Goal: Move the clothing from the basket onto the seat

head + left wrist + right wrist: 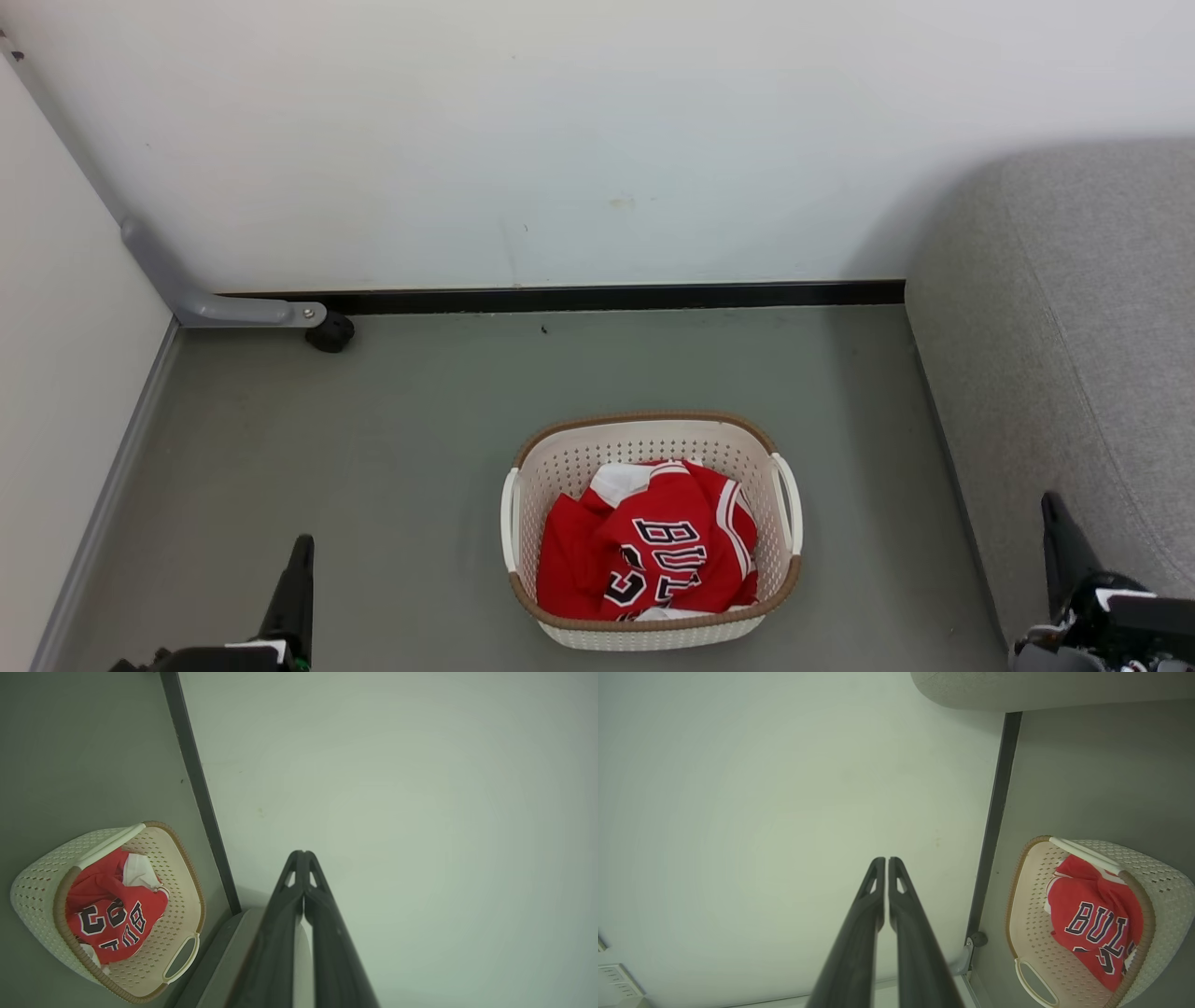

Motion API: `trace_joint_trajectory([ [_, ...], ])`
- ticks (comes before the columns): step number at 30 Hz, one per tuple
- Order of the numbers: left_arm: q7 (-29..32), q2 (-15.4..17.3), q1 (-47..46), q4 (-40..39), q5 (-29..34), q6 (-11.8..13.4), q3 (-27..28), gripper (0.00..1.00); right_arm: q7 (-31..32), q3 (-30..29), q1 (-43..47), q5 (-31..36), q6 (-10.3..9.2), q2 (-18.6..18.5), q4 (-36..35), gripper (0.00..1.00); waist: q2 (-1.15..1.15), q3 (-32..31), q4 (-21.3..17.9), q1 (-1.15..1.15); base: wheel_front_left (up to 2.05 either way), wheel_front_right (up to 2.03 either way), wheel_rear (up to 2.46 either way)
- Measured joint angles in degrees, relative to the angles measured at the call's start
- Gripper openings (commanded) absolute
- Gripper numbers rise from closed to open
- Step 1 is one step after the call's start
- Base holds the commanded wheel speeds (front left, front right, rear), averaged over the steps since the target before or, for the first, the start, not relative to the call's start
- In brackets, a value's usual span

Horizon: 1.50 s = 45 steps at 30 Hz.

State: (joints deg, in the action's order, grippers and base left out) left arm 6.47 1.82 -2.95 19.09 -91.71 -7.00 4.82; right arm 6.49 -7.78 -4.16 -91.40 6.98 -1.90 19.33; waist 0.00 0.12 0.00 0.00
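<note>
Closest to me, my left gripper [302, 855] is cut off at the bottom of the head view. Its wrist camera shows its fingers pressed together at the tips, holding nothing. My right gripper [883, 861] is cropped likewise, its fingers drawn in with just a sliver between them, also empty. Just beyond and between the two, the basket [644, 419] stands on the grey floor [373, 448]. The clothing [653, 551] lies bunched inside it: red cloth with folded lettering I can read only in part, and I cannot separate one garment from another. The seat [1074, 327] runs off the right edge, near the basket but apart. Farthest back, a dark skirting [607, 298] meets the white wall [560, 140]
</note>
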Motion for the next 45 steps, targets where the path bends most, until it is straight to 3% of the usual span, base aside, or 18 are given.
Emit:
trace_joint_trajectory([
  [18, -3.0, -0.2, 1.6, 1.3, 0.0, 0.0, -3.1, 1.0, -2.9, 1.8, 1.6, 1.8, -0.01, 0.5, 1.0, 1.0, 0.0, 0.1, 0.0, 0.0, 0.0, 0.0, 0.0],
  [29, -5.1, -0.2, 1.5, 1.3, 0.4, 0.0, -4.0, 1.0, -5.1, 3.8, 1.6, 7.6, -0.01, -0.5, 0.5, 1.0, 0.0, -0.1, 0.1, 0.0, 0.0, 0.0, 0.0],
  [45, -8.3, 0.0, 1.2, 2.2, 10.2, 0.0, -5.7, 1.0, -8.5, 6.9, 1.1, 19.8, -0.01, -3.0, -0.6, 1.0, 0.0, -0.6, 0.3, 0.0, 0.0, 0.0, 0.0],
])
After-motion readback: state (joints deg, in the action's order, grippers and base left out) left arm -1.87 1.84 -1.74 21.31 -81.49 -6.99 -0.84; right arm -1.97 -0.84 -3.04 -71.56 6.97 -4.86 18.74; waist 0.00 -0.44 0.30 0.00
